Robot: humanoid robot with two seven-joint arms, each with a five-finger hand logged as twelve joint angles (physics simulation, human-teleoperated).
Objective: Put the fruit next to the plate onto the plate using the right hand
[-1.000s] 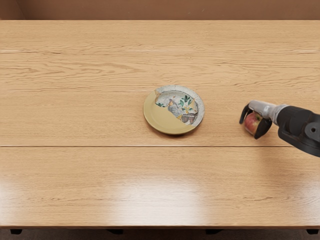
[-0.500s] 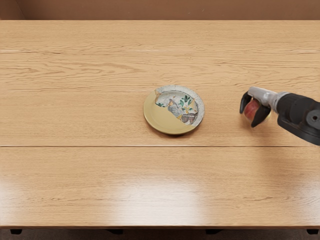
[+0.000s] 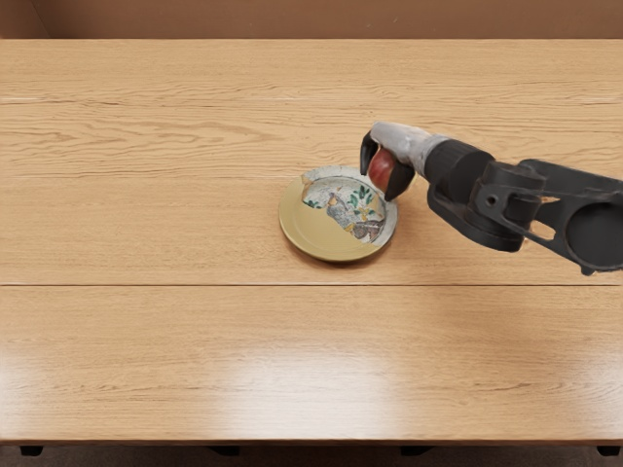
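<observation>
A round plate (image 3: 316, 235), half yellow and half painted with a floral pattern, lies at the table's middle. My right hand (image 3: 382, 169) comes in from the right edge and hangs over the plate's far right rim. Its dark fingers are curled around a red apple (image 3: 381, 169), which is held above the plate and mostly covered by them. The left arm does not show.
The wooden table (image 3: 195, 321) stretches wide on every side of the plate. My right forearm (image 3: 506, 199) runs from the plate's right side to the picture's right edge.
The right hand lifted the apple from the table at the right and carried it left and further back, to above the plate's rim. The plate stayed still.
</observation>
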